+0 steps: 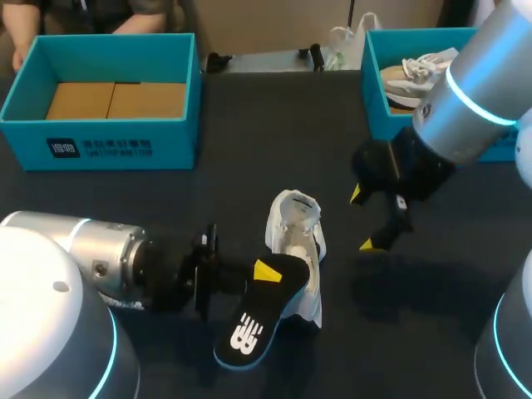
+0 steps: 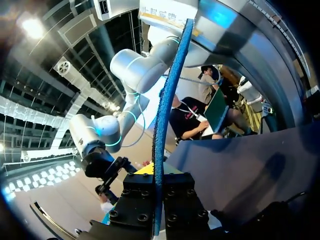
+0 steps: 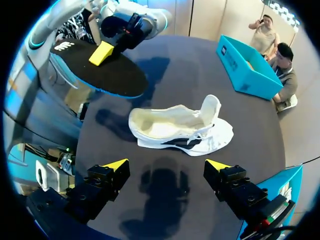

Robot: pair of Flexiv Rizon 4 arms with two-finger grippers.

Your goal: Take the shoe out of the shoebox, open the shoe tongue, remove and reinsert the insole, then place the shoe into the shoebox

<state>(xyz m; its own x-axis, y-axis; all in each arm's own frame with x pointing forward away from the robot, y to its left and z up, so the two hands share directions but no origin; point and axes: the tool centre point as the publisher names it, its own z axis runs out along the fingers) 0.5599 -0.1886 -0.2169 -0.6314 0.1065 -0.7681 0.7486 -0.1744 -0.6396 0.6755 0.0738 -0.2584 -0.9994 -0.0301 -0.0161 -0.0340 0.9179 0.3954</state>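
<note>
A white shoe [image 1: 295, 237] lies on the dark table, its opening spread wide; the right wrist view looks into the shoe [image 3: 172, 126]. My left gripper [image 1: 264, 273] is shut on a black insole [image 1: 249, 328] with a blue rim, held in the air just left of the shoe. In the left wrist view the insole [image 2: 162, 120] stands edge-on between the left gripper [image 2: 159, 182] fingers. My right gripper [image 1: 362, 220] hangs open to the right of the shoe, nothing between its fingers. The right gripper [image 3: 167, 165] faces the shoe, with the insole [image 3: 95, 70] beyond it.
A teal shoebox [image 1: 125, 145] with cardboard inside stands at the back left. A second teal box [image 1: 374, 91] at the back right holds another shoe [image 1: 411, 75], partly hidden by my right arm. Small items lie at the table's far edge.
</note>
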